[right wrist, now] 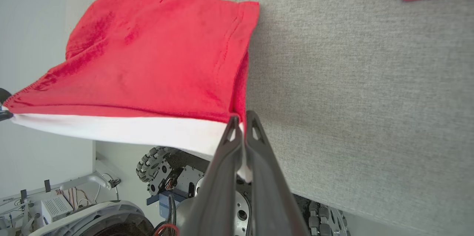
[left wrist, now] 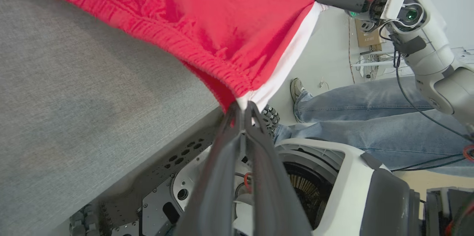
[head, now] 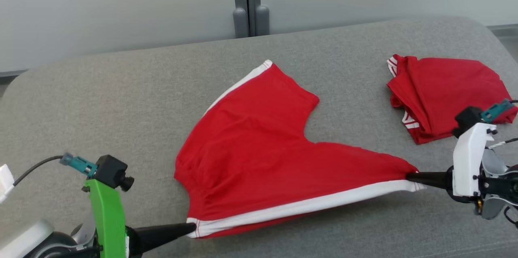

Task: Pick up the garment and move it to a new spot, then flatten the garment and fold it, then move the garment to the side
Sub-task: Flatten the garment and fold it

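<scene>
1. Here the red garment (head: 259,152) lies spread on the grey padded surface (head: 121,100), its white-striped near edge stretched taut.
2. The left gripper (head: 193,227) is clamped on its waistband corner, and the right gripper (head: 408,176) on the hem corner.
3. A folded red cloth (head: 441,92) lies apart at the right.
</scene>
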Robot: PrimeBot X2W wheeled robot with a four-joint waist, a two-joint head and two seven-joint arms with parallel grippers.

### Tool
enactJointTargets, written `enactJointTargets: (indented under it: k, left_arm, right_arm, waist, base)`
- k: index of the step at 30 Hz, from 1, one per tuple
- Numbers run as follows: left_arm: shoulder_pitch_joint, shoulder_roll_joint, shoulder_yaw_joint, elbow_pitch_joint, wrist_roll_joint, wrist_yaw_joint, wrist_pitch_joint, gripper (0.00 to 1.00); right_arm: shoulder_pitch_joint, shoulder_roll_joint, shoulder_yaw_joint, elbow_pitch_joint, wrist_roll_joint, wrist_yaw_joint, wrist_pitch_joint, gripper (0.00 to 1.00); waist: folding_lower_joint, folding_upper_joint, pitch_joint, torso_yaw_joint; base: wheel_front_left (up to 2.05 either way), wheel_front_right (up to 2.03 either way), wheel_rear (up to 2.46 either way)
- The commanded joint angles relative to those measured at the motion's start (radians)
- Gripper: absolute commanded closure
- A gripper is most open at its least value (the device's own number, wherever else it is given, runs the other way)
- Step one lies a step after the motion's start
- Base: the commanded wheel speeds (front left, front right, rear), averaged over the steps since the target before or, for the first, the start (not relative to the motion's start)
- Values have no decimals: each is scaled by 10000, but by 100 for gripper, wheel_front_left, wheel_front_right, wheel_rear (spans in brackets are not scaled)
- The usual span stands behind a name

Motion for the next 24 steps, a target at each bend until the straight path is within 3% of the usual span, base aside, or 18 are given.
enactJointTargets:
  k: [1, 9, 14, 24]
  left_arm:
    - [197, 250, 97, -65, -104, -30, -12, 100]
    - [-818, -189, 623, 80, -370, 51, 134, 100]
    - [-1837, -802, 847, 1163, -785, 286, 754, 100]
    - [-3412, -2369, 1025, 3118, -1018, 92, 1589, 100]
  right_arm:
    - [144, -140, -154, -94, 116, -17, 93, 100]
    - [-1235, 153, -545, -39, 25, -15, 1036, 100]
    - [-3227, 730, -490, 1528, -782, -15, 2441, 100]
    - [-7009, 2770, -710, 4952, -2620, -14, 4257, 100]
  waist:
    - [1, 0, -160, 309]
    - [1, 0, 603, 1095]
    - [1, 0, 1512, 1757]
    - [1, 0, 3123, 2822]
  base:
    - [0, 0, 0]
    - [0, 0, 0]
    - [0, 0, 0]
    - [0, 0, 0]
